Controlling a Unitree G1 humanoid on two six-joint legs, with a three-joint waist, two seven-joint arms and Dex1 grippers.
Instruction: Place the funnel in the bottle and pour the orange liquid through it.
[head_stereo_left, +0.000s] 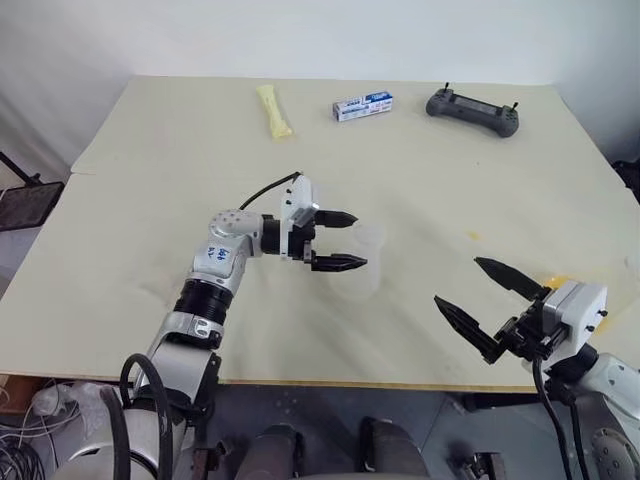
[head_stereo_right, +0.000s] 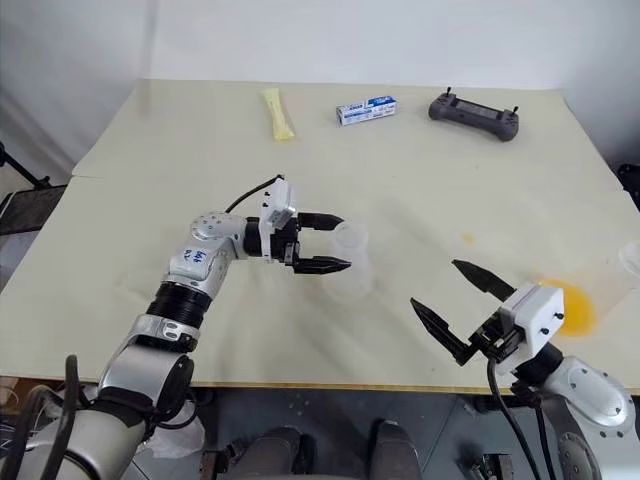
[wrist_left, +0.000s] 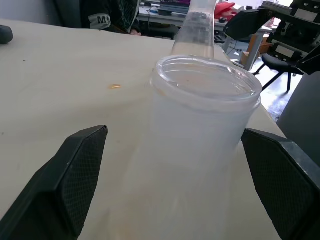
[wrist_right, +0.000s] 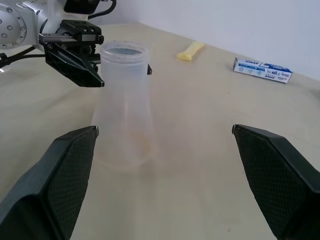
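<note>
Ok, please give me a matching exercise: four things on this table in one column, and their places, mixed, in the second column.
1. pale yellow wrapped stick
2. blue-and-white small box
3. grey controller
4. orange liquid

a. far side, right
b. near right edge, beside the right gripper
c. far side, left
d. far side, middle

Pairs: 1-c; 2-d; 3-a; 4-b

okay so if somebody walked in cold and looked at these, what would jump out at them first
Probably the left gripper, open, its black fingers on either side of a clear bottle with an open neck, mid-table. Next, the bright orange liquid near the table's right edge, just behind the open right gripper. Along the far edge lie a pale yellow wrapped stick, a small blue-and-white box and a dark handheld controller.
</note>
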